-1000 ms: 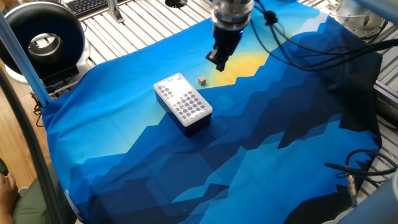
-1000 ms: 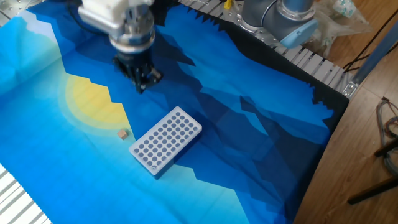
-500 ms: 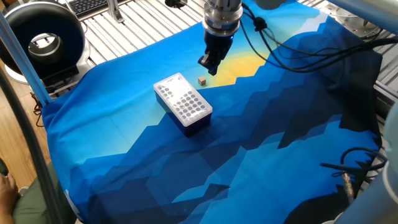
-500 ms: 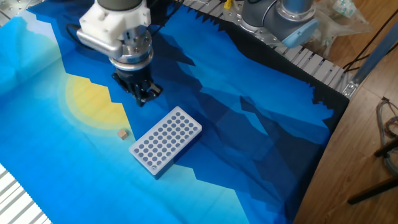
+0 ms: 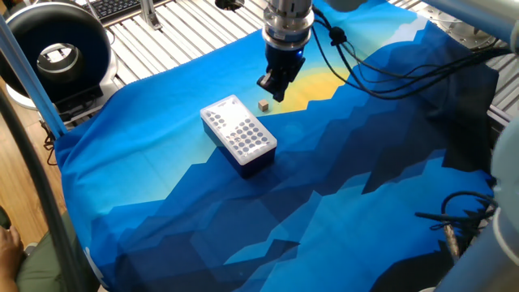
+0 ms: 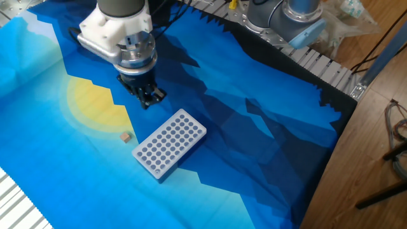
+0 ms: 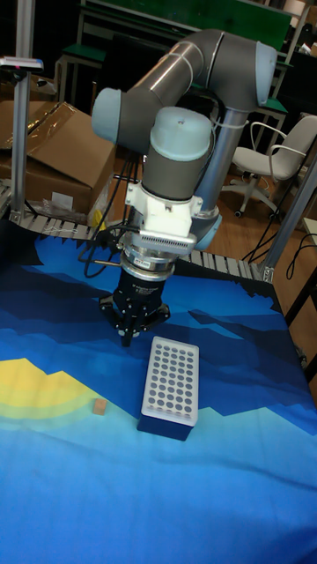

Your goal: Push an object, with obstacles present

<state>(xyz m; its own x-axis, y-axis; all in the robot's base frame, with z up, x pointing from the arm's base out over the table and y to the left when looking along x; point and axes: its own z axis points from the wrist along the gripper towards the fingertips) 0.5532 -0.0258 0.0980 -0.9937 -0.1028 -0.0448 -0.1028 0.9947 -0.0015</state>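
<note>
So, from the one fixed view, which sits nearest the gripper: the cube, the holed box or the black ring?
1. Cube and box, both on the cloth just by the gripper, box to the left: too close to call.
2. Black ring, far left, off the cloth.

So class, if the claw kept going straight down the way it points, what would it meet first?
Most likely the blue cloth on the table. The claw points downward, with the tan cube and the white perforated box both off to the side. Its height above the cloth is hard to judge.
</note>
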